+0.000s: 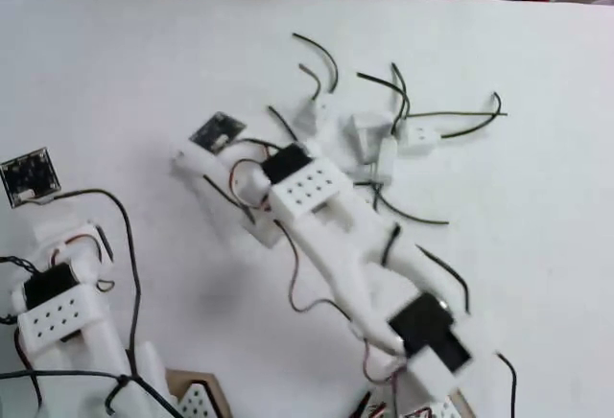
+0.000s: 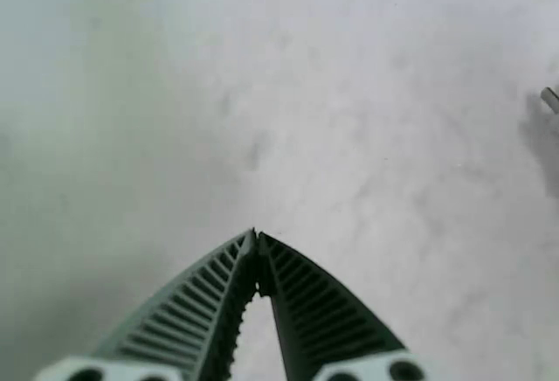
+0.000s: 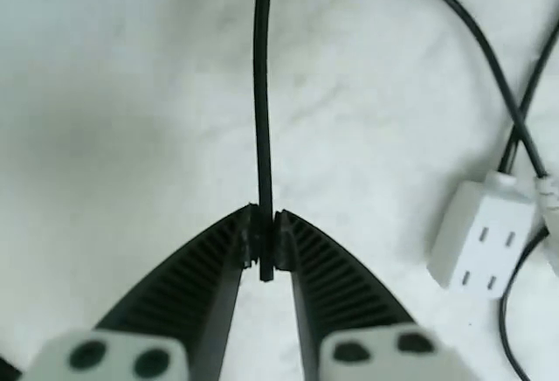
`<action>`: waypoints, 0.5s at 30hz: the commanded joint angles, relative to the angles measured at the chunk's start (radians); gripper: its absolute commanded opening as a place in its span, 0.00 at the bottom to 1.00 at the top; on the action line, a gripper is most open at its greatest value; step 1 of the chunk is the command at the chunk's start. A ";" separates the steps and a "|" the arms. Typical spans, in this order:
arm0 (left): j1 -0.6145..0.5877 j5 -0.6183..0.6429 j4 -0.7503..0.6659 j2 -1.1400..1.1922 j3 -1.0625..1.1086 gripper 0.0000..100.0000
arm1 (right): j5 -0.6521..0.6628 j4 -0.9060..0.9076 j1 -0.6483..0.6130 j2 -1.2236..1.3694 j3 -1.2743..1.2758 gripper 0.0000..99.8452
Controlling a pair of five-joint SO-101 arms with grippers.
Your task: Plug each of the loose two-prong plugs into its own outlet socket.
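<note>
Pinching a cord (image 3: 261, 93) (black) is the right gripper (image 3: 265, 234).

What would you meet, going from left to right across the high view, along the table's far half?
Left arm's dark square board → right arm's dark square board → cluster of white plug and socket blocks → looped cable end.

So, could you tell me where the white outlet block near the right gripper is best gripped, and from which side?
Probably across its two long plain sides, coming down from above: the outlet block lies flat, slotted face up, and its lead leaves one short end. The right gripper, shut on a black cord, would have to release that first.
</note>
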 commanded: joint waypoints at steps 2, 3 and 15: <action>-0.004 0.002 -0.020 -0.025 -0.049 0.02 | 0.012 0.128 0.019 -0.231 -0.017 0.02; -0.004 0.002 -0.020 -0.025 -0.049 0.02 | 0.012 0.150 0.031 -0.274 -0.017 0.02; -0.004 0.002 -0.020 -0.025 -0.049 0.02 | 0.083 0.282 0.303 -0.711 -0.017 0.02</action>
